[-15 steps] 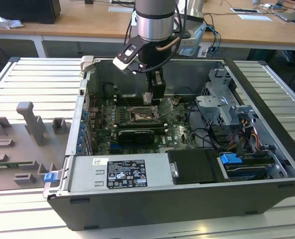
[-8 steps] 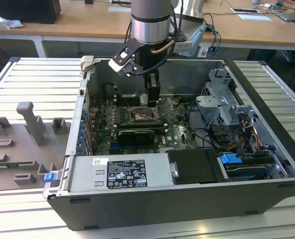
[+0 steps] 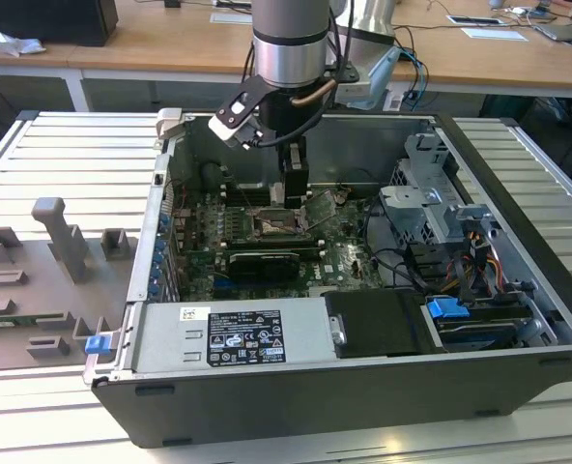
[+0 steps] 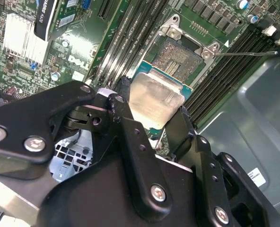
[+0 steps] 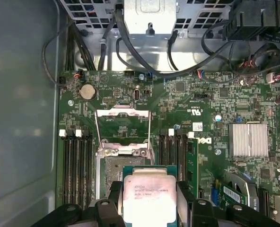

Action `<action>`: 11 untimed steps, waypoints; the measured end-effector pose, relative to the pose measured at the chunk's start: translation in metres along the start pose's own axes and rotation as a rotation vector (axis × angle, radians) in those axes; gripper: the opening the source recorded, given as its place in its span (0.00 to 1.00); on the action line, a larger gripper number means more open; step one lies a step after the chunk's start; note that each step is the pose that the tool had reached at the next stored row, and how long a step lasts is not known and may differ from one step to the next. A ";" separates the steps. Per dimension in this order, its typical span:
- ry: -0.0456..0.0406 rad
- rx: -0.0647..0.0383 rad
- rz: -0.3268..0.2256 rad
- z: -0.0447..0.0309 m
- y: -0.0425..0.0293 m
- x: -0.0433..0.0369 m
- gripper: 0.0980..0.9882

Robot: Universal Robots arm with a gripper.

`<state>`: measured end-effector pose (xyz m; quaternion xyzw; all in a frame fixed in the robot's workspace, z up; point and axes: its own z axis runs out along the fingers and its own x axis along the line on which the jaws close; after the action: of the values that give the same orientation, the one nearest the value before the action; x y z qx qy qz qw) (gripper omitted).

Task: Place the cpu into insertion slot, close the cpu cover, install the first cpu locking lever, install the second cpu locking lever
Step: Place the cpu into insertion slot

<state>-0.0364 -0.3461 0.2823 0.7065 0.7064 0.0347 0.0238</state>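
1. Gripper (image 4: 154, 108) is pinching the cpu (image 4: 154, 99) by two opposite edges. One black finger (image 4: 125, 120) sits on each side, metal lid facing the cam.
2. In the first wrist view the cpu (image 5: 149, 198) hangs between the finger tips of the gripper (image 5: 149, 204), just beside the insertion slot (image 5: 117, 171) and not yet seated in it.
3. In the second wrist view the insertion slot (image 4: 180, 59) lies bare, its contact field showing inside the metal rim.
4. The cpu cover (image 5: 123, 112) is swung open away from the slot. Green board shows thru its square window.
5. A thin lever rod (image 4: 244, 53) sticks out sideways from the slot's corner, over the memory slots (image 4: 225, 78).
6. The open pc case (image 3: 267, 416) lies on its side on a slatted table (image 3: 54, 425).
7. Inside the case:
   - motherboard (image 3: 339, 256) on the floor
   - power supply (image 3: 233, 333) along the near wall
   - metal drive cage (image 3: 431, 193) w/ cables at the exterior view's right
8. The arm reaches down into the case, w/ the gripper (image 3: 291, 188) over the slot (image 3: 271, 224).
9. On the board there's a finned heatsink (image 5: 248, 140) and a coin cell (image 5: 87, 91).
10. Grey fixture blocks (image 3: 59, 242) stand outside the case, at the exterior view's left.
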 end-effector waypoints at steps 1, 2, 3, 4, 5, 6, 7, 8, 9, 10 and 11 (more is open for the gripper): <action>0.0001 0.000 0.000 0.0000 -0.0001 0.0000 0.50; 0.0000 0.000 0.000 0.0001 -0.0002 0.0000 0.50; 0.0004 0.000 0.001 0.0003 -0.0006 0.0000 0.50; 0.0009 0.000 0.003 0.0011 -0.0007 0.0003 0.50; 0.0005 0.000 0.008 0.0031 -0.0010 0.0009 0.50; 0.0004 0.000 0.008 0.0048 -0.0014 0.0013 0.50; 0.0009 0.000 0.003 0.0082 -0.0029 0.0024 0.50; 0.0015 -0.001 -0.004 0.0100 -0.0034 0.0028 0.50; 0.0023 -0.001 -0.013 0.0116 -0.0037 0.0032 0.50; 0.0035 -0.001 -0.028 0.0147 -0.0039 0.0038 0.50; 0.0043 -0.001 -0.037 0.0174 -0.0041 0.0041 0.50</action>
<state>-0.0390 -0.3417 0.2647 0.6931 0.7196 0.0362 0.0233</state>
